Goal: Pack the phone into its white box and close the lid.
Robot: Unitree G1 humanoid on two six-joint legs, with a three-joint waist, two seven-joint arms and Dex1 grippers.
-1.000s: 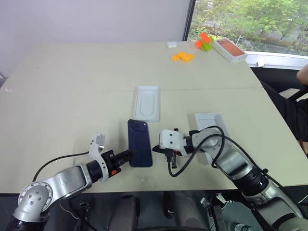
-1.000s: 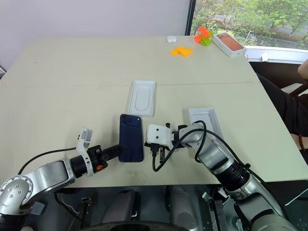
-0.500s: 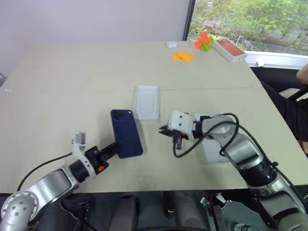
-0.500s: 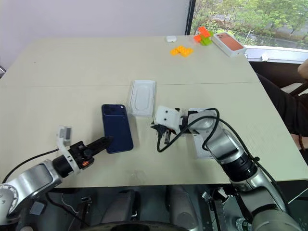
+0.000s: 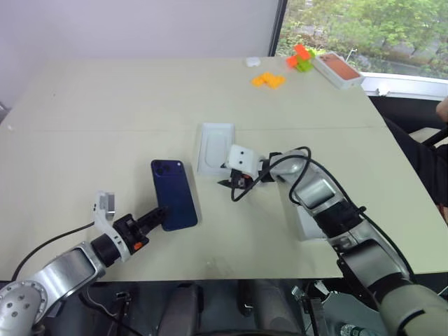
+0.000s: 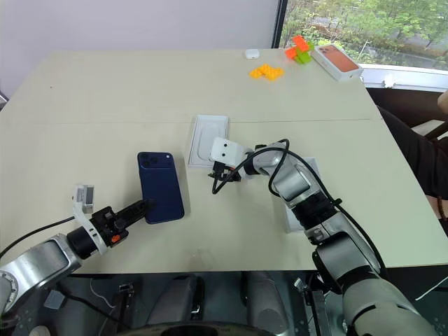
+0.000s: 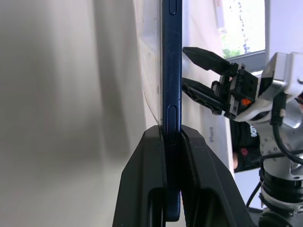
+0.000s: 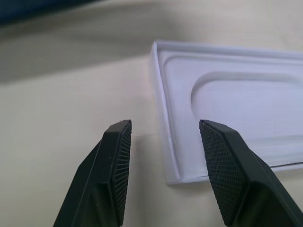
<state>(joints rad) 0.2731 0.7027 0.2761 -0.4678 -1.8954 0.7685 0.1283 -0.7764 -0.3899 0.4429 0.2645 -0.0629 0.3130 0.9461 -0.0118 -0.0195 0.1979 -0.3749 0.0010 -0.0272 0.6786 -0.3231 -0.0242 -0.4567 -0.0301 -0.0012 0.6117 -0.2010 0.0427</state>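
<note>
The dark navy phone [image 5: 173,194] is held back up a little above the table, left of centre, its camera bump at the far end. My left gripper [image 5: 158,215] is shut on the phone's near end, and the left wrist view shows both fingers [image 7: 191,156] clamping the phone's edge [image 7: 170,71]. The shallow white box [image 5: 215,148], with an oval recess in its insert, lies just beyond and to the right of the phone. My right gripper [image 8: 165,124] is open, its fingertips either side of the box's near corner [image 8: 165,142]. The white lid [image 6: 292,213] lies inside up under my right forearm.
At the far right of the table stand a white box with an orange-red top [image 5: 337,68], orange blocks [image 5: 267,80], green and orange blocks [image 5: 299,59] and a small white object [image 5: 250,61]. A person's arm [image 5: 441,108] shows at the right edge.
My left gripper has drawn the phone to the left. My right gripper has opened and travelled forward from beside the lid to the white box's near corner.
</note>
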